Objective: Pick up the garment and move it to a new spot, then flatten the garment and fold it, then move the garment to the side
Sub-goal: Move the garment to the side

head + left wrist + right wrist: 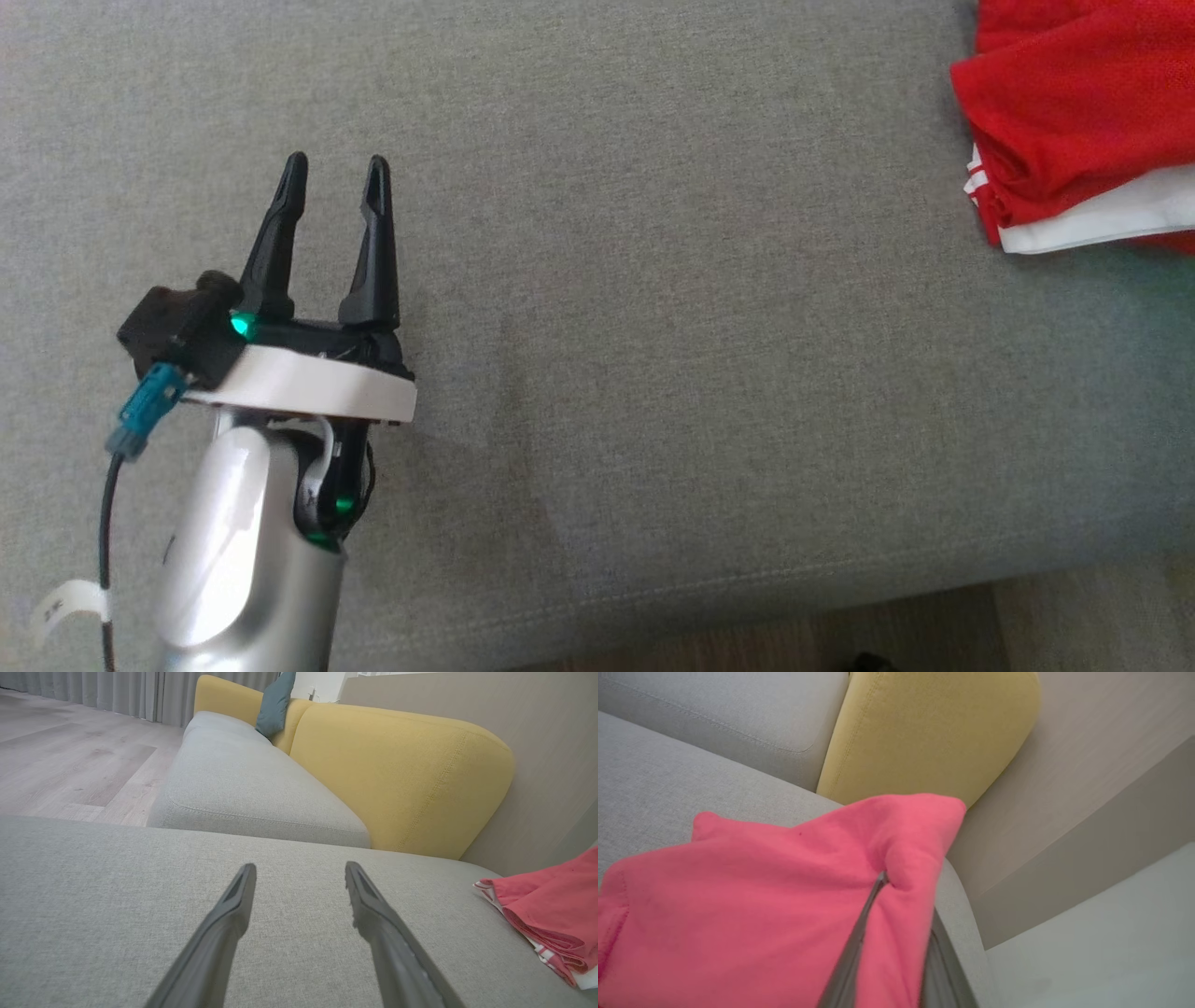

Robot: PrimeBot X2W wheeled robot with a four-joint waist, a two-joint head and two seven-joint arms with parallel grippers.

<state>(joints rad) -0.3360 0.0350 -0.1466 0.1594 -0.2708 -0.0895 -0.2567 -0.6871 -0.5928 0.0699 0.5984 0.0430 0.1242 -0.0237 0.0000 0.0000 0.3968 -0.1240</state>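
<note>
The left hand hovers spread wide over the grey sofa seat; far right, the right hand pinches a fold of the red garment.

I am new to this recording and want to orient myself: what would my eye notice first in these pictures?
The red garment with white trim, bunched at the far right of the grey sofa seat, strikes first. The left hand hovers open and empty over the seat at lower left. The right hand is closed on the garment, before a yellow backrest.
</note>
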